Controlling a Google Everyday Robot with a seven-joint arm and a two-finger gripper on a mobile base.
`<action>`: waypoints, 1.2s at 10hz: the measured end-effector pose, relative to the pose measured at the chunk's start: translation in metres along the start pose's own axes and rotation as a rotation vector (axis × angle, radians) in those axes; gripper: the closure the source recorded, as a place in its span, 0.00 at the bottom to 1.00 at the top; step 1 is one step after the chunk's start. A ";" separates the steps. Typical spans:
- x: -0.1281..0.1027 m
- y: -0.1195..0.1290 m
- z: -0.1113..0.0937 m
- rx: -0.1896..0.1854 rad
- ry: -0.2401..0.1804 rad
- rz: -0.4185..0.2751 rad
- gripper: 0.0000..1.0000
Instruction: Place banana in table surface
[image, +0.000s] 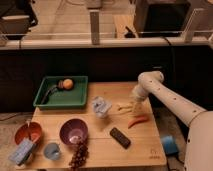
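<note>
The gripper (134, 106) hangs low over the table surface (100, 146), right at one end of the pale banana (123, 106), which stretches toward a bluish-white object (101, 107) just above the orange-red pepper (138, 121); whether it grips the banana I cannot tell
</note>
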 end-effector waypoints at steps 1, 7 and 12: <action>0.001 -0.001 0.005 -0.010 0.002 0.000 0.25; 0.015 -0.001 0.027 -0.056 0.000 0.032 0.76; 0.017 0.001 0.022 -0.048 -0.003 0.027 0.91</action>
